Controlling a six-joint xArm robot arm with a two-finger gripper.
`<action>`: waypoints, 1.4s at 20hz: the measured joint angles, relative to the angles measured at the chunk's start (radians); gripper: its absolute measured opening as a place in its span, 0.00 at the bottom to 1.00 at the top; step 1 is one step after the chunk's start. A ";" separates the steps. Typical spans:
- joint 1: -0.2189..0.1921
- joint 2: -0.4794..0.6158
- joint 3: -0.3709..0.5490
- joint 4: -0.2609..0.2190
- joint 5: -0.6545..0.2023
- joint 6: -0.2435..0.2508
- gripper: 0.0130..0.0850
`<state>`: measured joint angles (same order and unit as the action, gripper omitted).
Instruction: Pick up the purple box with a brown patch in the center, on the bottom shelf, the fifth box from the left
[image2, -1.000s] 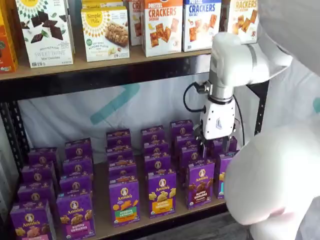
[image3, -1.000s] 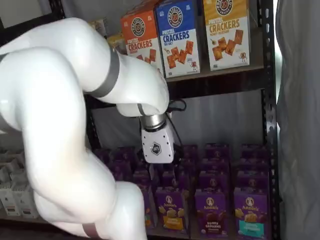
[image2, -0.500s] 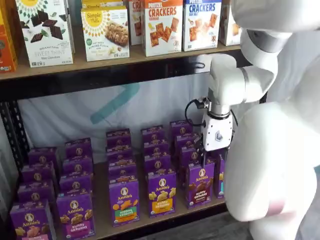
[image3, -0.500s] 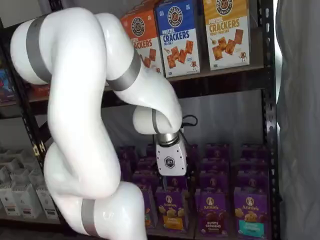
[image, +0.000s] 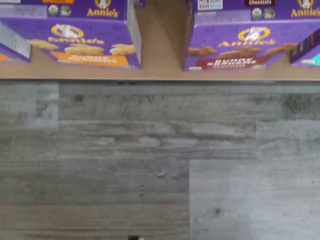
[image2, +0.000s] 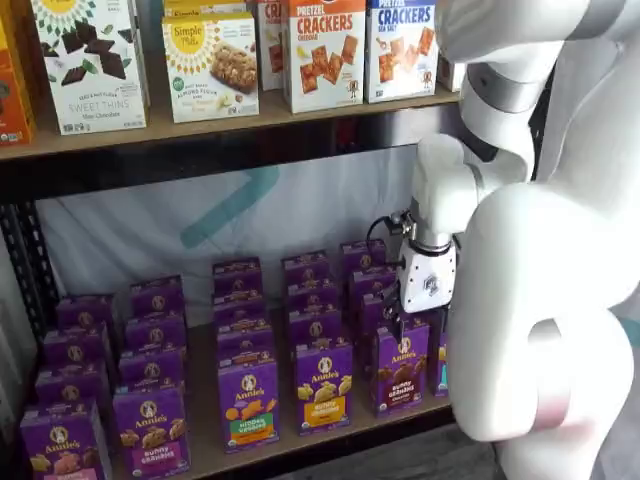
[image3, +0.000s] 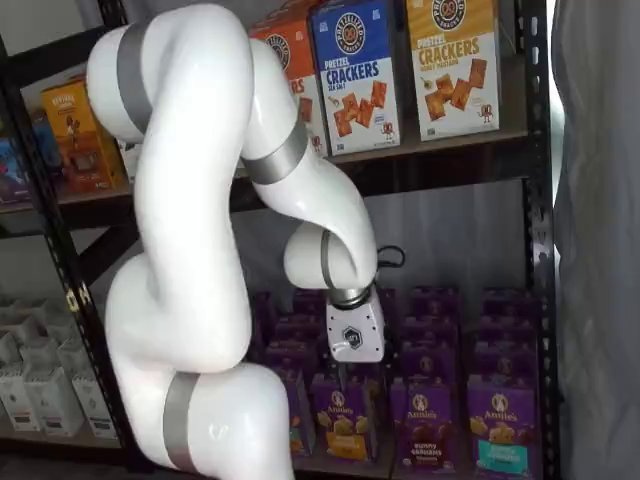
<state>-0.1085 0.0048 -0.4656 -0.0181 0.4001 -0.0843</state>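
Observation:
The purple box with the brown patch (image2: 400, 368) stands in the front row of the bottom shelf, and it shows in both shelf views (image3: 422, 425). The wrist view shows its top and front face (image: 235, 50) at the shelf's front edge. My gripper (image2: 393, 325) hangs from its white body just above and slightly in front of this box. In a shelf view the gripper (image3: 344, 373) is low before the front row, over the neighbouring box with the orange patch (image3: 342, 428). Its black fingers are dark against the boxes, so no gap can be made out. Nothing is held.
Rows of purple boxes (image2: 248, 400) fill the bottom shelf. An orange-patch box (image: 82, 47) stands beside the target. Cracker boxes (image2: 325, 50) stand on the upper shelf. The black shelf post (image3: 535, 200) is at the right. Grey plank floor (image: 160, 160) lies below. My white arm (image2: 540, 330) hides the shelf's right end.
The gripper has come down and moved left in front of the boxes. The arm has swung upright behind it.

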 joint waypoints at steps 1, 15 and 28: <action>-0.001 0.026 -0.013 -0.009 -0.019 0.008 1.00; -0.028 0.338 -0.254 -0.067 -0.095 0.034 1.00; -0.078 0.603 -0.520 -0.064 -0.094 -0.019 1.00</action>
<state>-0.1866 0.6080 -0.9858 -0.0824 0.3058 -0.1029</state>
